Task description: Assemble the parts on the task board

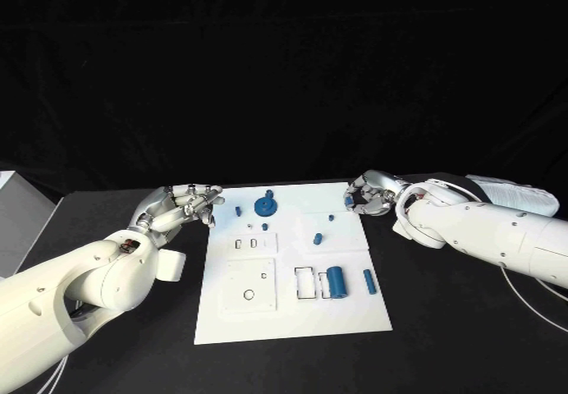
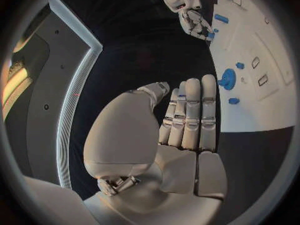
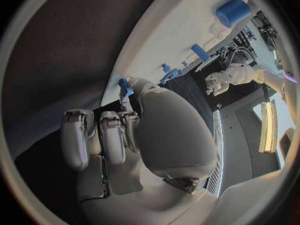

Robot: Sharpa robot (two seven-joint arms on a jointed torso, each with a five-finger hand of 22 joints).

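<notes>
The white task board [image 1: 225, 324] lies in the middle of the black table. On it are a blue gear-like part [image 1: 267, 204], a blue cylinder [image 1: 336, 281], a thin blue bar [image 1: 369, 281] and several small blue pegs, one being [image 1: 318, 239]. My left hand [image 1: 184, 205] hovers at the board's far left corner, its fingers [image 2: 190, 112] stretched out side by side and holding nothing. At the far right corner my right hand [image 1: 369, 197] has curled fingers [image 3: 103, 135] and pinches a small blue part [image 3: 124, 87], also seen at its fingertips [image 2: 211, 35].
A white box [image 1: 18, 217] stands at the table's left edge. The board has small rectangular slots [image 1: 251, 244] and a larger outlined recess [image 1: 305, 283] beside the cylinder. Bare black table lies on both sides of the board.
</notes>
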